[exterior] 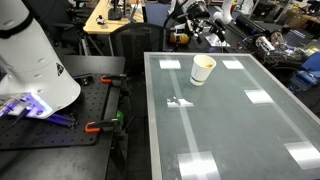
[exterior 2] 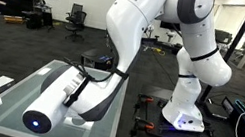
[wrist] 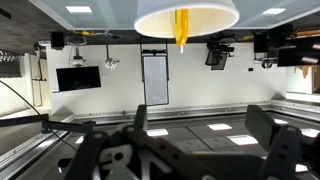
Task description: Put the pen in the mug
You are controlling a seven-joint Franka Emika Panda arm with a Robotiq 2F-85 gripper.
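The cream mug [exterior: 203,69] stands upright on the far part of the glass table [exterior: 235,135]. In the wrist view, which is upside down, the mug [wrist: 160,14] fills the top edge. The yellow pen [wrist: 181,30] stands inside the mug and pokes past its rim. My gripper [wrist: 198,112] is open and empty, well away from the mug. The gripper shows in exterior view 1. I cannot make out the pen in exterior view 2.
The robot base [exterior: 35,60] stands on a black board beside the table, with red clamps [exterior: 95,126] at the board's edge. My arm [exterior 2: 88,93] stretches low over the glass table [exterior 2: 16,96]. Desks, chairs and equipment stand behind the table.
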